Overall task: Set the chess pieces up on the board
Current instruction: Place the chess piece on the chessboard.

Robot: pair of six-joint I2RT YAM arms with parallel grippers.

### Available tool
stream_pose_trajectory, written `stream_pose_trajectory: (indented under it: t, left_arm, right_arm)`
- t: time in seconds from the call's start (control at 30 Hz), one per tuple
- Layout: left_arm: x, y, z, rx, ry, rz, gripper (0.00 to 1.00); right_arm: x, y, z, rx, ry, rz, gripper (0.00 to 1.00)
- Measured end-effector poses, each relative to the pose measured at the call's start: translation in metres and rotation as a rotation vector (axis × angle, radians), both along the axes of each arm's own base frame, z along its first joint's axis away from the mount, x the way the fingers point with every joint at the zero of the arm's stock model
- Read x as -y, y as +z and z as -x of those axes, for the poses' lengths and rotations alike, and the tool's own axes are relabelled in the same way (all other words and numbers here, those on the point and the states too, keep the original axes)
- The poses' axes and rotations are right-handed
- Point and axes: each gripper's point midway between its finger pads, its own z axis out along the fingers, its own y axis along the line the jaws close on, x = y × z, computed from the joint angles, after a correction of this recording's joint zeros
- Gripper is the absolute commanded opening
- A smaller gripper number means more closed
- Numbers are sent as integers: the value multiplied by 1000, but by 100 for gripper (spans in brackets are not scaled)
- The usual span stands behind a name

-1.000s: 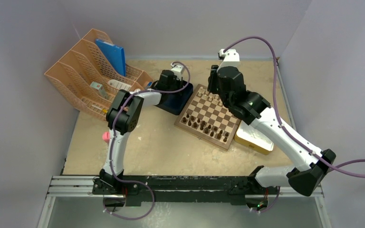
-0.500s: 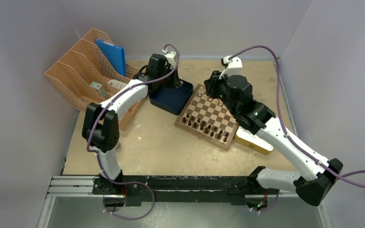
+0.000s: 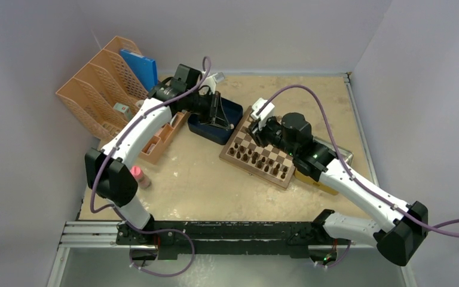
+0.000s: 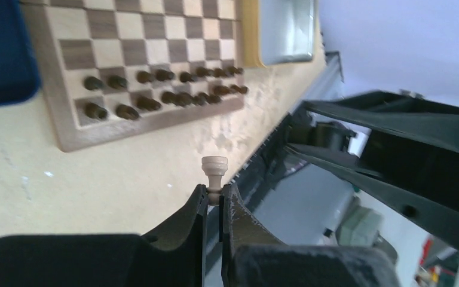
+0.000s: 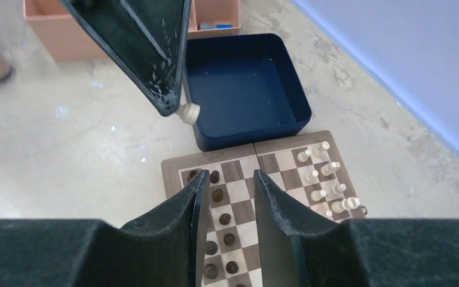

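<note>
The table is a sandy beige surface, closed in by pale lilac walls. At the upper left of the top view stands an orange rack, and lower, near the left arm, there is a small pink bottle. I think neither has a part in the task.

To the right of the rack, the left claw hangs over the blue tray, just beside the board. It is clenched on one pale piece. In the left wrist view the two fingertips pinch its thin neck, and the wider end sticks out free beyond them. The piece is in the air and touches nothing else. I judge that this grasp leaves the free end ready to be set on a square.

The board lies at an angle in the middle of the frame. The dark pieces stand in two rows along its lower edge. The other pale pieces show at the right of the right wrist view, in two loose rows on the far side of the board. Probably the carried piece belongs there.

The right claw hovers above the board near the tray corner. Its jaws stand partly apart with nothing between them, so it is released and touches nothing. It looks toward the left claw's piece, perhaps to wait or to help.

A metal tray lies just beyond the right side of the board.
</note>
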Motion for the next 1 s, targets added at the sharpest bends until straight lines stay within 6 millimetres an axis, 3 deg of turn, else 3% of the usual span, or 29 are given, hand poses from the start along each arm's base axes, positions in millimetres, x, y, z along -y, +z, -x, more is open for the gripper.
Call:
stream_pose_trajectory:
  t: [0.1,0.27,0.47,0.83,0.87,1.0]
  left_arm:
    - [1,12,17,-53,-40,35,0]
    - [0,13,35,-140,-75,46,0]
    - [7,23,35,-177,-114,81,0]
    - [14,14,33,-253,-142,88,0]
    - [14,13,32,-253,-145,87,0]
    - [15,11,31,-271,-150,84,0]
  right_arm:
    - [-7,-7,6,56,104,71,38]
    - [-15,-23,11,140,230,176,42]
    - [-30,-31,13,202,332,235,43]
    - [-53,-25,19,300,415,252,41]
    - [-54,-23,18,307,416,252,40]
    - [-54,-20,16,336,420,264,17]
